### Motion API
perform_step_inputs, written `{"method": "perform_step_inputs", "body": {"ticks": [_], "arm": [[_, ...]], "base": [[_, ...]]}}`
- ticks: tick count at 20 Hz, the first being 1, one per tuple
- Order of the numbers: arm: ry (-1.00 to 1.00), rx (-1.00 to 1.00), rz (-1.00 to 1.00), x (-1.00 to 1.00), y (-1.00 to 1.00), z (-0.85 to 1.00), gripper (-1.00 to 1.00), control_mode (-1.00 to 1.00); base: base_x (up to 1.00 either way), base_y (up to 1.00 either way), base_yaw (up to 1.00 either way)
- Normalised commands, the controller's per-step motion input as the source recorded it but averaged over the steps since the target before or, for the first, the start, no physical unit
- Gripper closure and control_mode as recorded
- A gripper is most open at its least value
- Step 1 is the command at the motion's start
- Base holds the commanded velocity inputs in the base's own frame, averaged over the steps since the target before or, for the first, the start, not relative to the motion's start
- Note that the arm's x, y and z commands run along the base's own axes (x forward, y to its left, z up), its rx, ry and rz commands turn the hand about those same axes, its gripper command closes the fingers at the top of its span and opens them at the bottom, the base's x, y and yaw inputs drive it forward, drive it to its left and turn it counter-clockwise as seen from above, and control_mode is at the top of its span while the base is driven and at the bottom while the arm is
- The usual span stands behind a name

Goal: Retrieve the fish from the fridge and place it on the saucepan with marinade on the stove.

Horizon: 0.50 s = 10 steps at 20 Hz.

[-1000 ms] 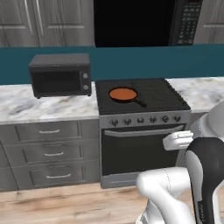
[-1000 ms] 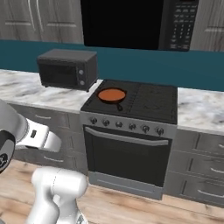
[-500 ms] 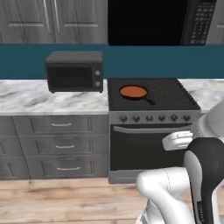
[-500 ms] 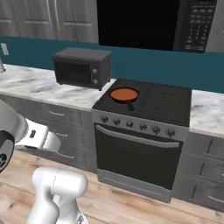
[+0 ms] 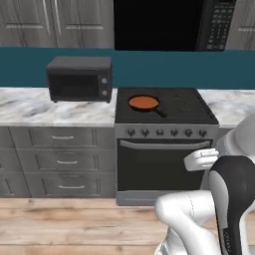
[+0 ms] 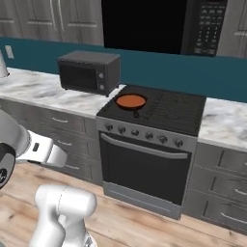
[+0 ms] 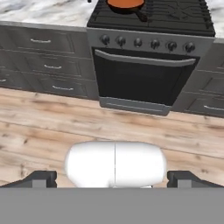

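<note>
shallow black saucepan with orange-brown inside [image 5: 144, 103]: on black cooktop stove [image 5: 184, 107], front-left | gripper [image 7: 114, 178]: wide open, empty

A dark grey toaster oven [image 5: 79, 78] stands on the marble tabletop [image 5: 45, 110], near the back wall. A black microwave [image 5: 172, 25] is built in above, between grey upper cabinets [image 5: 47, 22]. A teal backsplash [image 5: 25, 67] runs behind. Grey drawers [image 5: 62, 162] with slim handles sit under the tabletop, and a light wooden floor [image 7: 52, 127] lies below.
</note>
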Motion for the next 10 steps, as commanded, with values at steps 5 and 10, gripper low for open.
{"method": "perform_step_inputs", "body": {"ticks": [5, 10], "arm": [[0.0, 0.0, 0.0, 0.0, 0.0, 0.0, -1.0, 1.0], [0.0, 0.0, 0.0, 0.0, 0.0, 0.0, -1.0, 1.0]], "base": [[-0.56, -0.78, 0.0], [-0.43, -0.83, 0.0]]}}
